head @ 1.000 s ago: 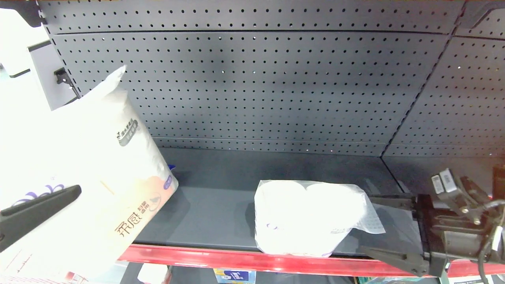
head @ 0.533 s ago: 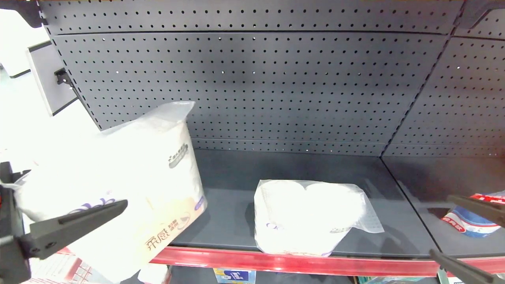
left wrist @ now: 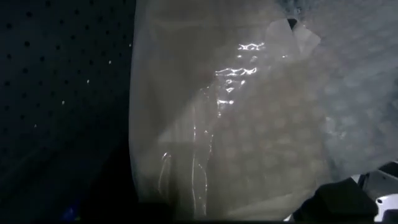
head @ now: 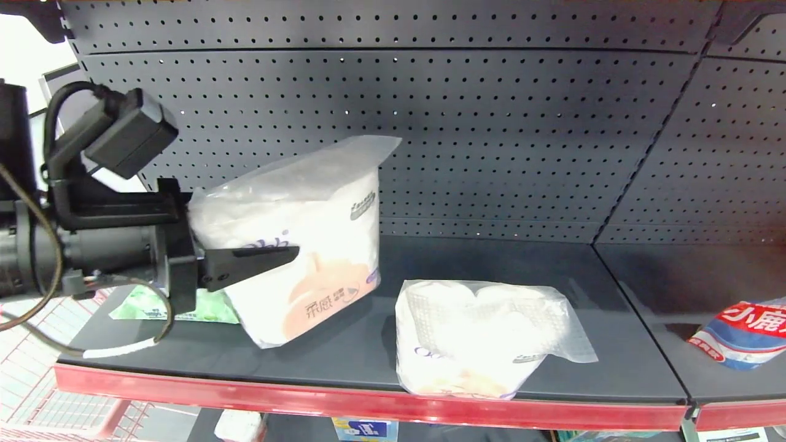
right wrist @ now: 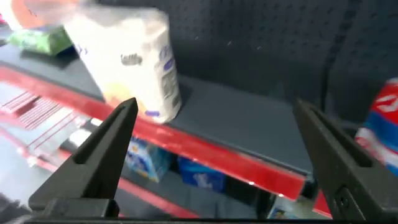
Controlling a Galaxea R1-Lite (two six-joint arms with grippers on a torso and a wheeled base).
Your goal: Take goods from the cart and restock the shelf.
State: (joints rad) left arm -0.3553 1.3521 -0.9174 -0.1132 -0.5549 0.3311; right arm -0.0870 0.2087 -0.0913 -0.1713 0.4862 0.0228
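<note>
My left gripper [head: 273,245] is shut on a white tissue pack [head: 319,233], one dark finger [head: 245,265] across its front. The pack is tilted, with its lower corner at the left part of the grey shelf board [head: 344,356]; touching or not, I cannot tell. Its plastic wrap [left wrist: 249,124] is close up in the left wrist view. A second white pack [head: 485,334] lies on the shelf near the red front edge [head: 368,402], to the right of the held one. My right gripper [right wrist: 217,162] is open in front of the shelf, facing that second pack [right wrist: 130,62].
A green flat pack [head: 153,305] lies on the shelf behind my left gripper. A blue and red pack [head: 743,334] sits on the neighbouring shelf section to the right. The red wire cart [head: 37,387] is at the lower left. Perforated back panel [head: 430,123] behind.
My left arm has carried the held pack rightward and in over the shelf. The right gripper has drawn back from the lying pack and left the head view.
</note>
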